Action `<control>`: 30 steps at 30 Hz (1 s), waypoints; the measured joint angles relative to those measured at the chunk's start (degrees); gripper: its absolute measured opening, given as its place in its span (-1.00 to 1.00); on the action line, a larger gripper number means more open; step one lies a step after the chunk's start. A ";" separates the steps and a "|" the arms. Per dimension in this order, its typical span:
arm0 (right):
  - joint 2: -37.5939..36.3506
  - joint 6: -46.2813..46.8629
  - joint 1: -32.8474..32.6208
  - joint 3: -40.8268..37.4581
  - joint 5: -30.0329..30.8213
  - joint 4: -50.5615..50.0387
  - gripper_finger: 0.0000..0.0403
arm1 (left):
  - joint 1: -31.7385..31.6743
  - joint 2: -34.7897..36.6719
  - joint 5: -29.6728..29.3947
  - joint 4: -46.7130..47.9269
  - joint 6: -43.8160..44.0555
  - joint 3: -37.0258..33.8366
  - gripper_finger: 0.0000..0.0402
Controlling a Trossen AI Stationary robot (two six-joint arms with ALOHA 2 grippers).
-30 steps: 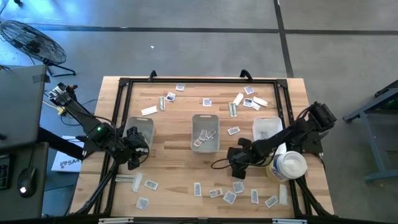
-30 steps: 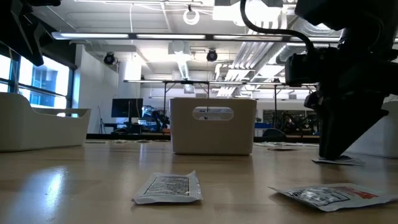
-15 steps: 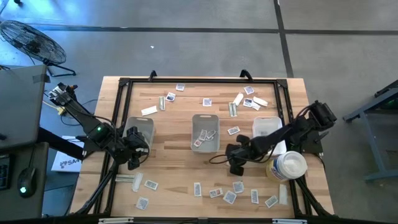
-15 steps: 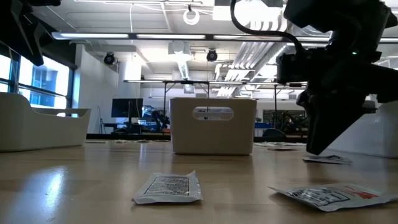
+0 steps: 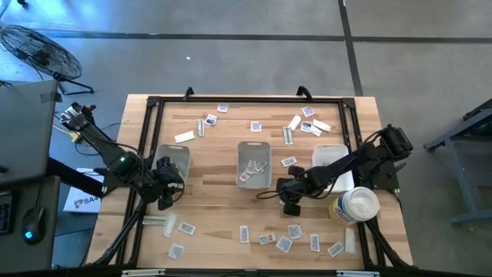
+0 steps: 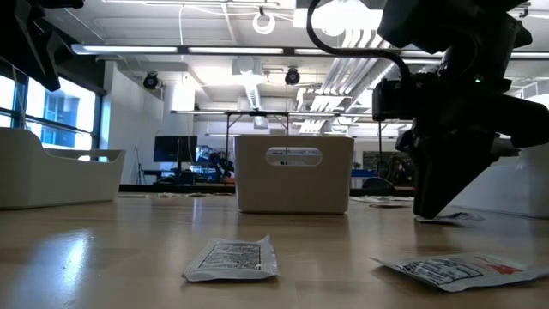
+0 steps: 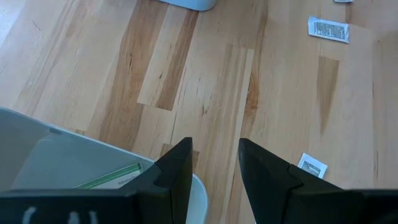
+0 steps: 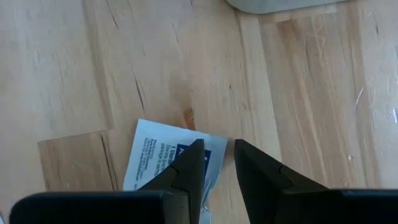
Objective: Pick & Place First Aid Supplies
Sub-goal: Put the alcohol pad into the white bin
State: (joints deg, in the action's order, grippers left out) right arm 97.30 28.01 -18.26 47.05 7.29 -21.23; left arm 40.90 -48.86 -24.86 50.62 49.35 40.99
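The white-and-blue sachet [image 8: 166, 163] beside the centre tray [image 5: 254, 146] sits under the right gripper [image 8: 214, 163], whose parted jaws should straddle its edge squarely before pinching.

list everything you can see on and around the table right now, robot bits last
first aid packets: many, white-grey, scattered along the table's near and far edges
centre tray: one, grey, mid-table, a few packets inside
left tray: one, grey, by the left gripper, green-striped strip inside
right tray: one, white, partly under the right arm
tub: one, white, right edge
fan: one, black, floor at far left
left gripper: open, above the left tray's edge
right gripper: fingers straddling a white-blue packet, not clearly gripping
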 joint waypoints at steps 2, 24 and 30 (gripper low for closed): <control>0.63 0.06 0.00 0.02 -0.13 -0.14 -0.59 | 0.01 0.00 0.00 0.01 -0.01 0.00 -0.36; -8.61 0.02 0.20 -0.47 -1.33 -1.81 -0.98 | 0.00 0.00 0.00 -0.02 0.00 0.00 -0.36; -20.21 0.43 0.24 -0.47 0.88 -8.52 -0.99 | 0.00 -0.01 0.00 0.00 0.00 0.00 -0.36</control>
State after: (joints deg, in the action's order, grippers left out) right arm 77.09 28.44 -18.02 46.58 8.16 -29.75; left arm 40.89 -48.87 -24.86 50.62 49.36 40.99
